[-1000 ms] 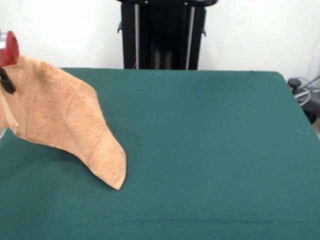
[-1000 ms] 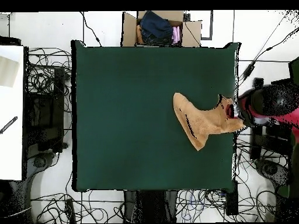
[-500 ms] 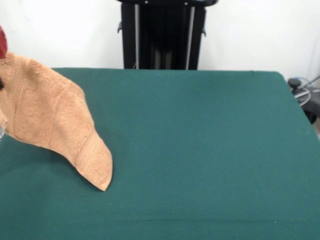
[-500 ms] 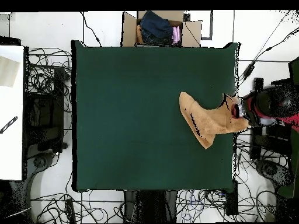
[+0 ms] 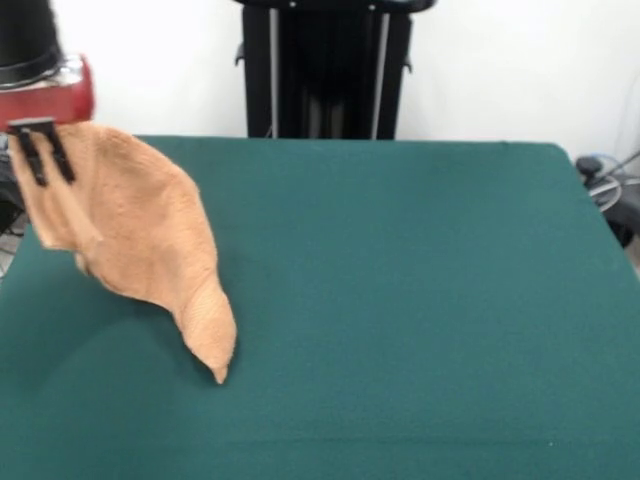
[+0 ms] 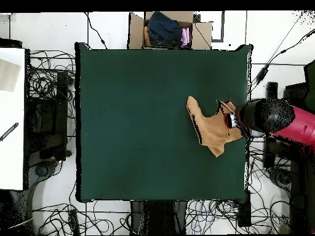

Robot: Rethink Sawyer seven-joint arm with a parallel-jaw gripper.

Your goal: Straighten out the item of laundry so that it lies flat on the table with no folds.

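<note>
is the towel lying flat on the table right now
No, the gripper holds the towel up by one edge, only its lower tip reaching the table.

The towel (image 5: 140,240) looks like rough, nubbly terry cloth. The counter (image 5: 420,300) wears matt, felt-like cloth. The arm (image 6: 289,123) has smooth, glossy red casing.

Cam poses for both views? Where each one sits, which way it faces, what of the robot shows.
Front view: across the table, facing the pedestal; gripper at upper left holding the towel.
Overhead view: above the table, straight down; red and black arm enters from the right edge.
Shared: towel, gripper, table; turned half round between them.
</note>
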